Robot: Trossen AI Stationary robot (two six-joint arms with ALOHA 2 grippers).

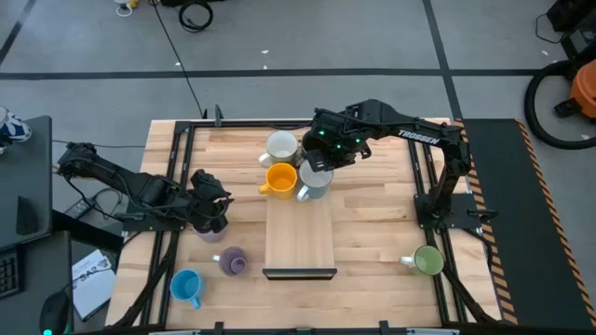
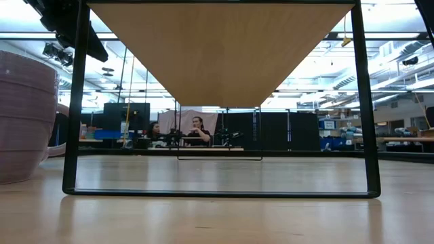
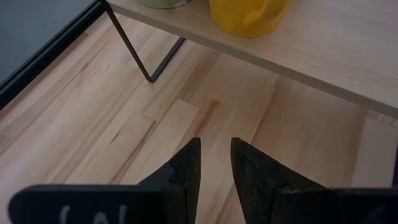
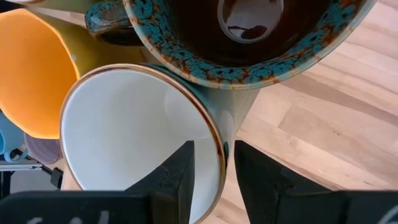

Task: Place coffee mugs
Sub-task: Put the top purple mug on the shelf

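Raised wooden shelf (image 1: 300, 237): white ceramic mug (image 1: 281, 146), orange mug (image 1: 280, 179), pale grey mug (image 1: 316, 182) and dark speckled mug (image 4: 249, 31) placed.

Right tool (image 1: 321, 166) straddles the grey mug's rim, slightly parted, apparently releasing.

Left tool (image 1: 210, 216) empty, slightly parted, well above the table.

Lavender (image 1: 231, 261), light blue (image 1: 185, 286) and green (image 1: 427, 261) mugs remain on the table.

Lavender mug (image 2: 24, 115) cut off at low view's edge; distant people (image 2: 178, 132) indistinct.

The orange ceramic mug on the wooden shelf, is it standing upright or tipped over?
Upright. From above, the orange ceramic mug shows its round open mouth facing up on the raised wooden shelf, handle out sideways.
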